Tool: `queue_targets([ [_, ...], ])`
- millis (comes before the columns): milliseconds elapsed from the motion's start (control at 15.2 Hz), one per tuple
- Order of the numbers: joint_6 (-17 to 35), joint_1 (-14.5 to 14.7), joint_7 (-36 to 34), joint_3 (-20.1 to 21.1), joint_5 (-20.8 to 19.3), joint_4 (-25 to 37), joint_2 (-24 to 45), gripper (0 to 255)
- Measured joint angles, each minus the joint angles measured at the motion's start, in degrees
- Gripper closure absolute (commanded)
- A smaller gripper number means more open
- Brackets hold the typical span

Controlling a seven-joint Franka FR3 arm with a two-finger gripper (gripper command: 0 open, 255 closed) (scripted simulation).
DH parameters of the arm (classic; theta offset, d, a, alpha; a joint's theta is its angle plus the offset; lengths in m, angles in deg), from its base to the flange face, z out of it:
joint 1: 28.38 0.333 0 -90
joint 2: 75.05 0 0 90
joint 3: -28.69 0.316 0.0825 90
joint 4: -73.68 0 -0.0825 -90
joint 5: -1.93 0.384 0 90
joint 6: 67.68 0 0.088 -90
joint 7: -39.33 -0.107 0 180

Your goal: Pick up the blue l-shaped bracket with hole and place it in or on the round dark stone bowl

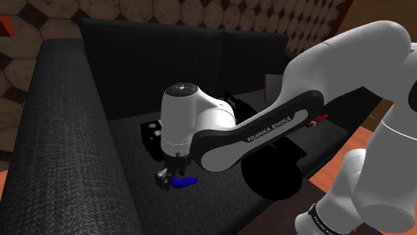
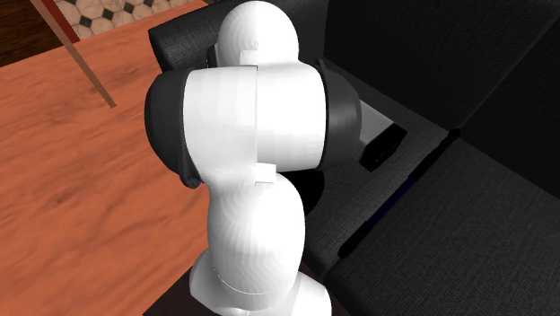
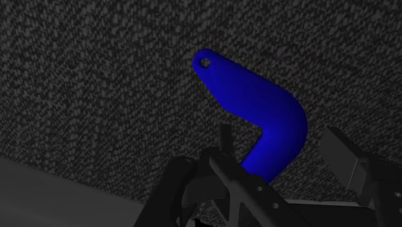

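Obs.: blue L-shaped bracket (image 3: 267, 113) lies flat on the seat of the dark fabric sofa (image 1: 67, 120), directly under the pincer (image 3: 280, 145). In the shoulder view it pokes out just to the right of the pincer (image 1: 170, 175), low against the cushion. Pincer state: wide, one finger (image 3: 222, 145) on each side of the bracket's near leg. There is a visible gap on both sides, so nothing is clasped. Geometry in the wrist view: the leg with the hole (image 3: 205, 62) runs away from the pincer at a slant. The bend sits off toward the far-side finger, and the plain leg comes back into the gap between the fingers. That near leg lies roughly across the closing line (favourable; closing should meet its two long edges, not its end). It sits nearer one finger than the other, so I judge that a small sideways centring or a short further descent is needed before closing, or the first contact may nudge the part on the fabric. A dark round shape (image 1: 270, 181) under the forearm is probably the bowl, close beside the bracket. I cannot confirm this from these views.
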Motion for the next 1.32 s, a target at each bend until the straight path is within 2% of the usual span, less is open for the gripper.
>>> queue_targets([
  [660,-0.41,-0.16,0.22,-0.14,0.15,0.22,-0.44,255],
  [1320,-6.83,-0.34,1.72,0.33,2.34,3.2,-3.93,255],
])
